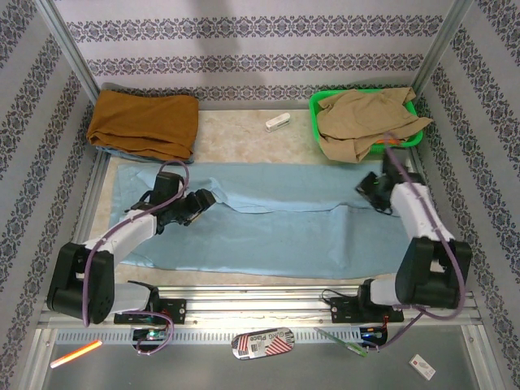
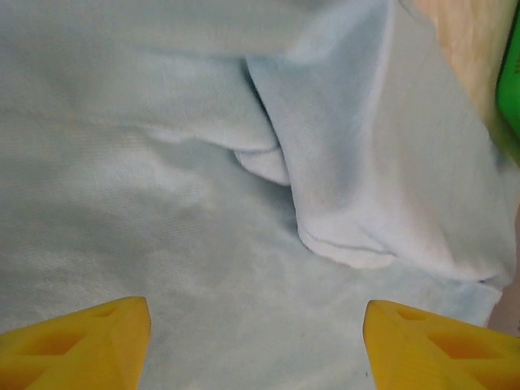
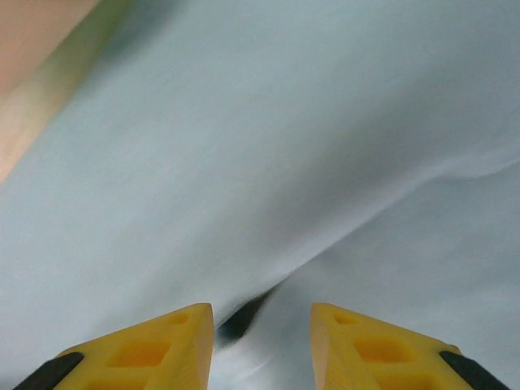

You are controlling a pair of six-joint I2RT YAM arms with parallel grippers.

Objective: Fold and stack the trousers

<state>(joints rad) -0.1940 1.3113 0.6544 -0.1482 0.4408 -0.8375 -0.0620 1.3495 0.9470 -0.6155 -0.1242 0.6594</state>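
Trousers (image 1: 268, 231) lie spread across the bench (image 1: 236, 138), nearly its full width. The far edge is folded over toward the middle in a loose, rumpled ridge.

Left jaws sit low over the left part of the cloth. Their yellow fingers (image 2: 89, 341) stand wide apart with nothing between them.

Right jaws are at the right end. They are parted about halfway, with cloth beneath and none pinched.

Rust-orange garment (image 1: 145, 122) lies at the far left. Green basket (image 1: 318, 101) at the far right holds a tan garment (image 1: 366, 122).
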